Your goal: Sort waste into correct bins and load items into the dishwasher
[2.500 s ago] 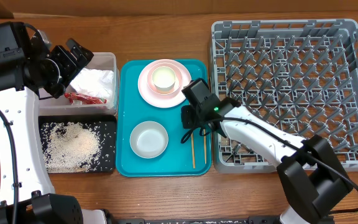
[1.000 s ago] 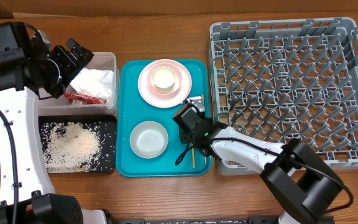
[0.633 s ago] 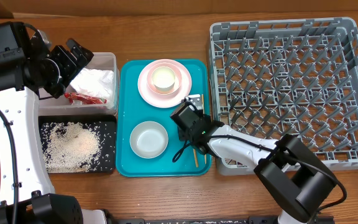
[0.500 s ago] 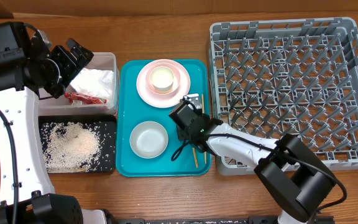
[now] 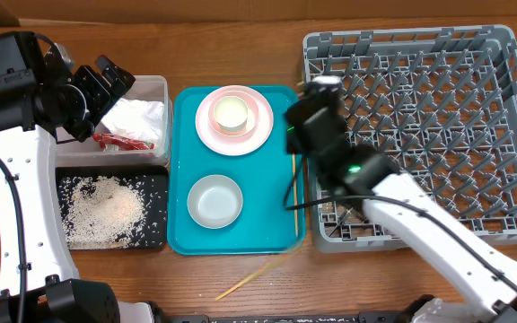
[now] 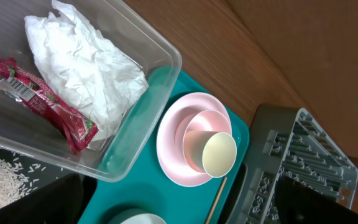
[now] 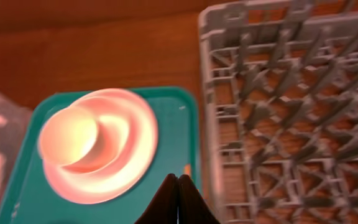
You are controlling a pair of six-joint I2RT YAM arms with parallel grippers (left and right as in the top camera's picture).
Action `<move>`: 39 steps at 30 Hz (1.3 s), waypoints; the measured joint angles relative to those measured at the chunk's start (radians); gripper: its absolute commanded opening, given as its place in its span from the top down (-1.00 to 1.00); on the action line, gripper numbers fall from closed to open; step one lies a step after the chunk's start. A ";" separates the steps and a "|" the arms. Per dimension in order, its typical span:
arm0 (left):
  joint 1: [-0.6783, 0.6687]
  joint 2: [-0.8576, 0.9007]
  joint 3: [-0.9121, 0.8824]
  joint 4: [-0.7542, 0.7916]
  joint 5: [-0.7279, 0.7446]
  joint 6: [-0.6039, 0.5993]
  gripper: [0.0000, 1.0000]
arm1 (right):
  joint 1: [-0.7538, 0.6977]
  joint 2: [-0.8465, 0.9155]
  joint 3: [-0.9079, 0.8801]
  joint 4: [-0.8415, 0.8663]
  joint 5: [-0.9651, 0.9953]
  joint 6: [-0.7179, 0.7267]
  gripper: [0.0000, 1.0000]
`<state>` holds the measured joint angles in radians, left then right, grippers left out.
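The right gripper (image 7: 178, 196) – fingers pressed together, hold unclear – hangs over one thin tan wooden chopstick (image 5: 295, 193) at the teal plastic tray's (image 5: 179, 179) right edge, seemingly bound for the grey plastic dish rack (image 5: 411, 36); the other chopstick (image 5: 251, 279) lies near the desk's front edge, and the left gripper (image 5: 106, 85) is spread wide, idle.

Right wrist view motion-blurred: pink plate (image 7: 98, 146) and dish rack (image 7: 278, 93) smeared. Overhead: right arm (image 5: 375, 184) hides one chopstick's (image 5: 295, 202) upper end. Left wrist view: grey-white bowl (image 6: 135, 219) cut by bottom edge.

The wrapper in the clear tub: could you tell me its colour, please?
Red wrapper, with a white barcode patch; clearest in left wrist view.
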<state>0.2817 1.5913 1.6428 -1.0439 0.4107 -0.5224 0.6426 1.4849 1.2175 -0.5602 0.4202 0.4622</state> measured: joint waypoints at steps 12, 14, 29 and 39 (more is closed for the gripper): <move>0.000 0.000 0.000 0.000 0.000 0.000 -1.00 | -0.013 0.006 -0.013 -0.124 -0.435 -0.106 0.84; 0.000 0.000 0.000 0.000 0.000 0.000 -1.00 | 0.013 0.006 -0.015 -0.167 -0.492 -0.170 0.76; 0.000 0.000 0.000 0.000 0.000 0.000 -1.00 | 0.156 0.080 -0.019 -0.136 -0.354 -0.198 0.34; 0.000 0.000 0.000 0.000 0.000 0.000 -1.00 | 0.156 0.400 -0.019 -0.002 -0.097 0.122 -0.07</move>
<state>0.2817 1.5913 1.6428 -1.0439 0.4103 -0.5224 0.7982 1.8847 1.1984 -0.5625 0.3237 0.5838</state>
